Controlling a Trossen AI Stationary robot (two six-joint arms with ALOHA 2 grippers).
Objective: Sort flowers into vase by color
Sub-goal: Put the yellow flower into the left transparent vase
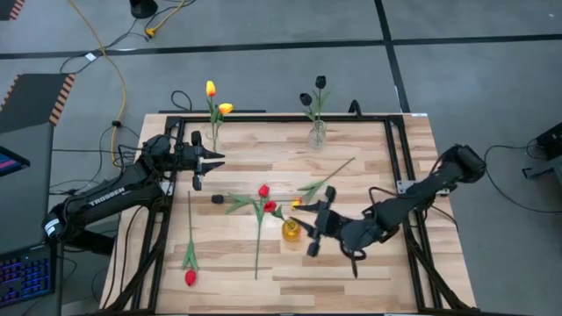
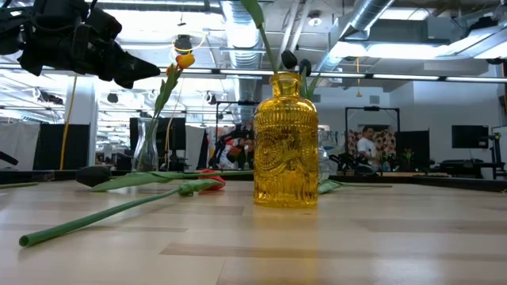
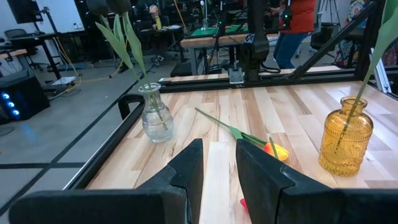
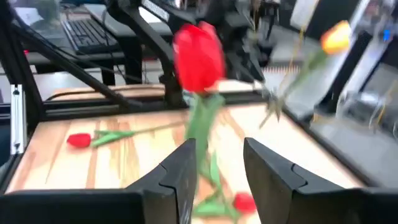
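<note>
Right gripper (image 1: 309, 230) hung just beside the amber vase (image 1: 291, 230) with its fingers parted and nothing clamped between them.

From the high view I saw a red tulip (image 1: 263, 190) with its stem running down to that vase, another red tulip (image 1: 190, 277) lying well apart from it toward the left arm's side of the table (image 1: 369, 281), two yellow tulips (image 1: 217, 98) standing in one clear vase and two black tulips (image 1: 312, 91) in a second clear vase (image 1: 316, 134). Left gripper (image 1: 211, 161) waited near the yellow pair, fingers narrowly apart and empty. In the low view a green stem rose out of the amber vase. In the right wrist view the red head stood upright beyond my spread fingers (image 4: 180, 174), which did not touch it.
</note>
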